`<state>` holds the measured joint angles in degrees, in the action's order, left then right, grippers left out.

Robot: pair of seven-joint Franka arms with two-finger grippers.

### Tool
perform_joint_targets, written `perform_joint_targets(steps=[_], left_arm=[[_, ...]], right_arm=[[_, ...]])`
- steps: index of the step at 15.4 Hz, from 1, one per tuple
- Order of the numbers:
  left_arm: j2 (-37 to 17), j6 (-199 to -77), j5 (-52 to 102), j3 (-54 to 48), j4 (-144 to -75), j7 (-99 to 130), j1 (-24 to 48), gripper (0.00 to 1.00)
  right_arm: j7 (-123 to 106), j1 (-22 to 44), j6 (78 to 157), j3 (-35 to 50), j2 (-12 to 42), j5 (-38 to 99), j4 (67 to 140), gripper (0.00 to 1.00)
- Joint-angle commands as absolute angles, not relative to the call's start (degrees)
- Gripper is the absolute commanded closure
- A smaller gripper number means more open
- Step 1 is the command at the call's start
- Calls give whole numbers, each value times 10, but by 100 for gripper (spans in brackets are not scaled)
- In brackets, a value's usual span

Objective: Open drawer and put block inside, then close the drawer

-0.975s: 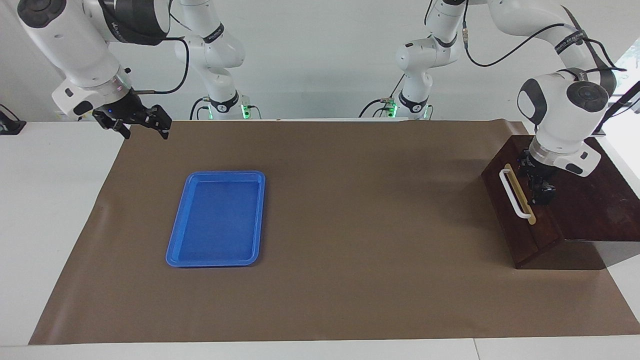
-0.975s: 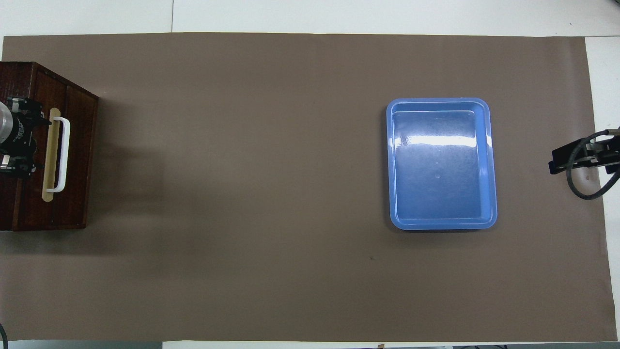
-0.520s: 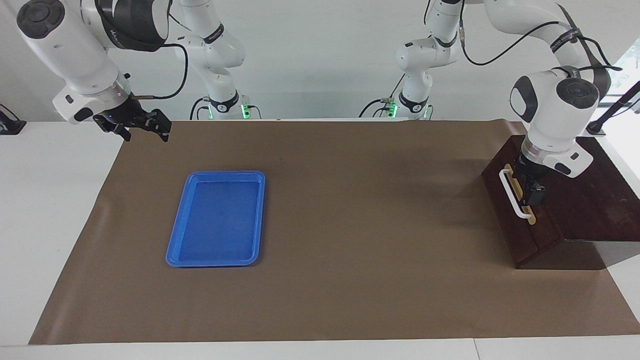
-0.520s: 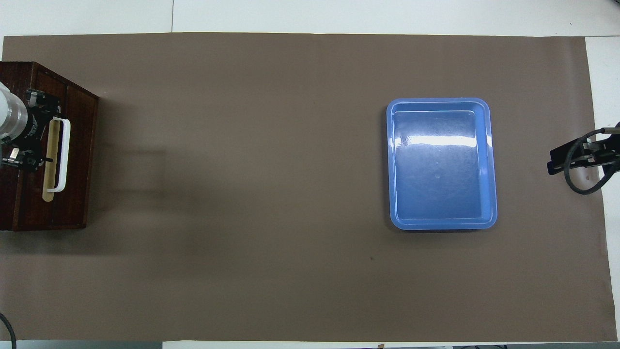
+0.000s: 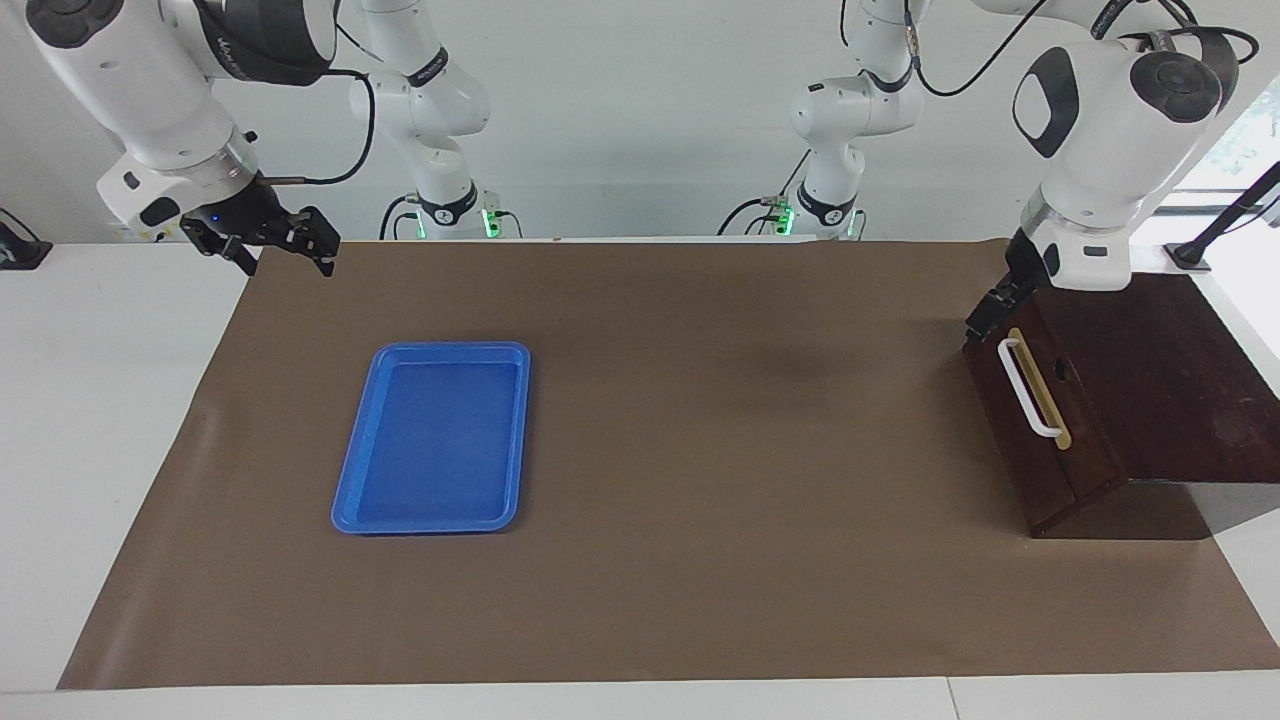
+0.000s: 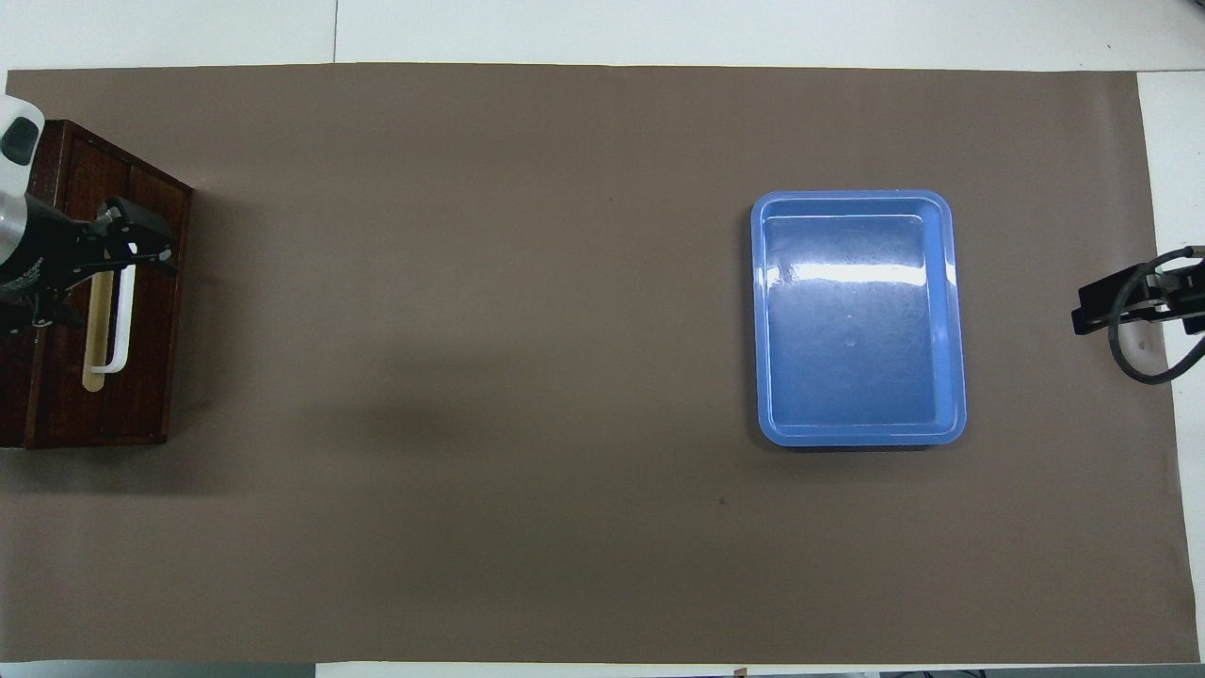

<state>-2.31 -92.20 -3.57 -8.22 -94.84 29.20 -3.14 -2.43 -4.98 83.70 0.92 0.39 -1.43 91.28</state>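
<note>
The dark wooden box stands at the left arm's end of the table. Its drawer (image 5: 1045, 440) (image 6: 151, 358) is shut, and the white bar handle (image 5: 1030, 392) (image 6: 122, 325) lies free on its tan strip. My left gripper (image 5: 995, 300) (image 6: 104, 268) hangs open and empty in the air, above the drawer's handle, clear of it. Over the mat's edge at the right arm's end, my right gripper (image 5: 285, 262) (image 6: 1097, 313) waits open with nothing in it. The block is out of view.
A blue plastic tray (image 5: 524, 420) (image 6: 955, 320) with nothing in it lies on the brown mat (image 5: 750, 500) toward the right arm's end. The white tabletop shows around the mat.
My left gripper has risen from the box top beside the handle and swung out over the drawer's front edge. The right arm has barely shifted. The drawer stays shut.
</note>
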Motion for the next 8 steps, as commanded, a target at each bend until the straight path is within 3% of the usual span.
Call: perform_joint_targets(steps=[1, 8], left_arm=[[7, -887, -23, -76, -966, 200, -25, 0], [13, -859, -14, -87, -964, 116, -37, 0]], right_arm=[[-19, -47, 852, 8, 1, -12, 914, 0], [-22, -46, 866, 9, 1, -11, 917, 0]])
